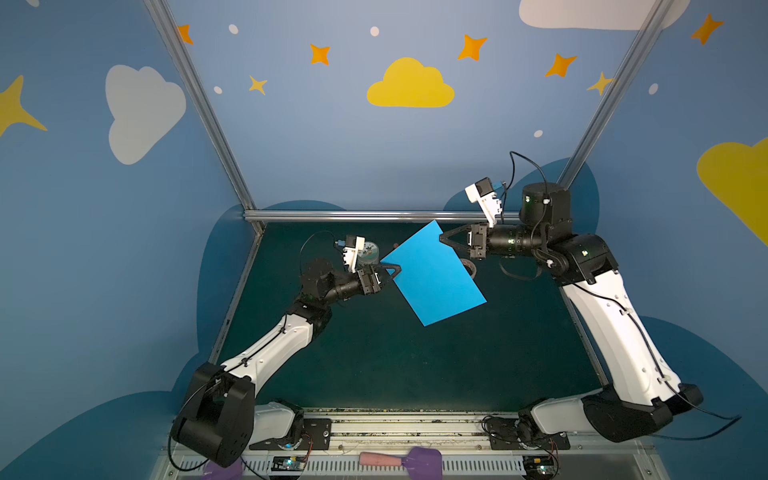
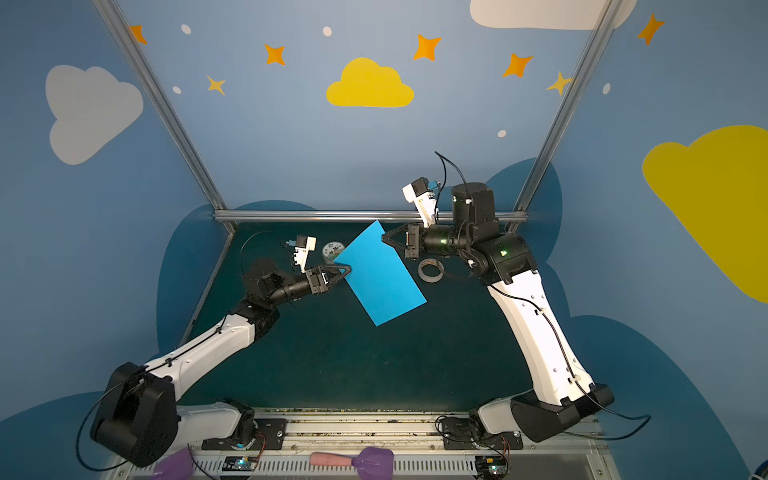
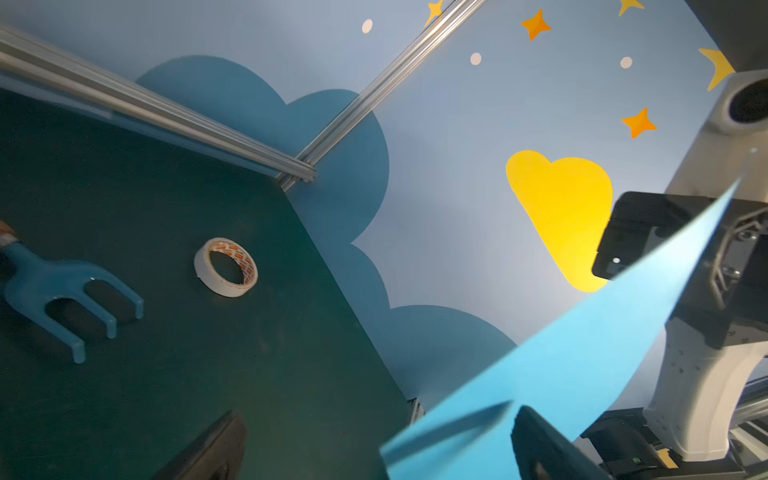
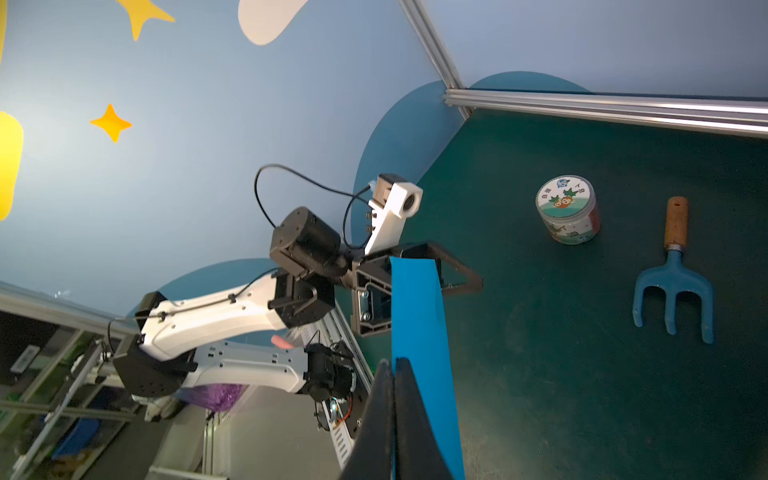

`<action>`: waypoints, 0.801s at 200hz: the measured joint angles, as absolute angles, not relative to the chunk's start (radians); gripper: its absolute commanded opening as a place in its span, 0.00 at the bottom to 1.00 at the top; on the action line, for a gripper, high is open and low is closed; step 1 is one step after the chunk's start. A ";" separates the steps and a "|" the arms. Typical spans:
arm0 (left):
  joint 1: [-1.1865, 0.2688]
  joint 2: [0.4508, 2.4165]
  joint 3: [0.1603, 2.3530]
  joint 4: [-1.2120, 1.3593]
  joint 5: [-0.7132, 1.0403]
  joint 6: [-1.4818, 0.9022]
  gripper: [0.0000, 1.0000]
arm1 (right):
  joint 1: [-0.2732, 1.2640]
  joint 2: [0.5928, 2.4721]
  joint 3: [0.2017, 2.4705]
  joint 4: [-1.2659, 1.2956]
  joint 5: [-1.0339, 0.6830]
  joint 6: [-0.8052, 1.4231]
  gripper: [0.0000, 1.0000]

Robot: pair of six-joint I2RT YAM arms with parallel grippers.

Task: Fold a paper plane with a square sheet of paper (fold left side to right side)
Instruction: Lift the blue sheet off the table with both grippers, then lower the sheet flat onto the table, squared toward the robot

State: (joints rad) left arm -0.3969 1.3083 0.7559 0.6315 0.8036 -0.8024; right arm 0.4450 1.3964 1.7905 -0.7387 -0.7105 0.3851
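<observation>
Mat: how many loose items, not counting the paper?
3: tape roll right of the paper; jar by the paper's left corner; fork beside the jar, hidden behind the paper in both top views. The lifted paper may hide more.

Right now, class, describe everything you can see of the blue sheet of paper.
The square sheet of paper is thin, plain and bright sky-blue, with no crease showing. It hangs tilted in the air above the dark green table. The right gripper is shut on its right edge; the left gripper, jaws open, straddles its left corner.
</observation>
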 measured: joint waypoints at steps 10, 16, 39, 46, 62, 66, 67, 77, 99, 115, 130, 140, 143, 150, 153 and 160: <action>-0.424 1.320 0.751 0.659 0.803 -0.820 0.89 | 0.427 1.389 1.744 -0.709 -0.709 0.405 0.00; -0.439 1.328 0.751 0.678 0.804 -0.834 0.82 | 0.417 1.386 1.720 -0.696 -0.708 0.416 0.00; -0.488 1.360 0.750 0.749 0.807 -0.870 0.51 | 0.382 1.375 1.631 -0.646 -0.700 0.448 0.00; -0.495 1.366 0.748 0.765 0.806 -0.880 0.49 | 0.371 1.371 1.608 -0.632 -0.699 0.457 0.00; -0.497 1.372 0.739 0.783 0.797 -0.898 0.51 | 0.348 1.354 1.558 -0.608 -0.695 0.473 0.00; -0.497 1.373 0.736 0.783 0.794 -0.901 0.51 | 0.342 1.348 1.545 -0.601 -0.694 0.476 0.00; -0.497 1.373 0.736 0.783 0.794 -0.902 0.51 | 0.340 1.345 1.541 -0.599 -0.693 0.476 0.00; -0.497 1.373 0.730 0.781 0.786 -0.905 0.46 | 0.325 1.327 1.510 -0.583 -0.692 0.488 0.00; -0.497 1.373 0.728 0.766 0.769 -0.908 0.22 | 0.291 1.278 1.439 -0.541 -0.690 0.511 0.00; -0.498 1.373 0.729 0.750 0.755 -0.912 0.10 | 0.272 1.245 1.383 -0.505 -0.691 0.531 0.00; -0.499 1.373 0.729 0.724 0.742 -0.906 0.04 | 0.259 1.222 1.329 -0.473 -0.693 0.552 0.00; -0.500 1.373 0.730 0.702 0.731 -0.899 0.03 | 0.254 1.209 1.291 -0.453 -0.693 0.562 0.00; -0.500 1.374 0.731 0.695 0.727 -0.898 0.03 | 0.252 1.206 1.281 -0.450 -0.693 0.566 0.00; -0.501 1.377 0.732 0.682 0.720 -0.895 0.04 | 0.250 1.198 1.251 -0.437 -0.693 0.573 0.00; -0.501 1.378 0.733 0.675 0.718 -0.895 0.04 | 0.249 1.195 1.241 -0.432 -0.693 0.575 0.00; -0.501 1.382 0.735 0.659 0.711 -0.892 0.04 | 0.247 1.186 1.213 -0.423 -0.692 0.580 0.00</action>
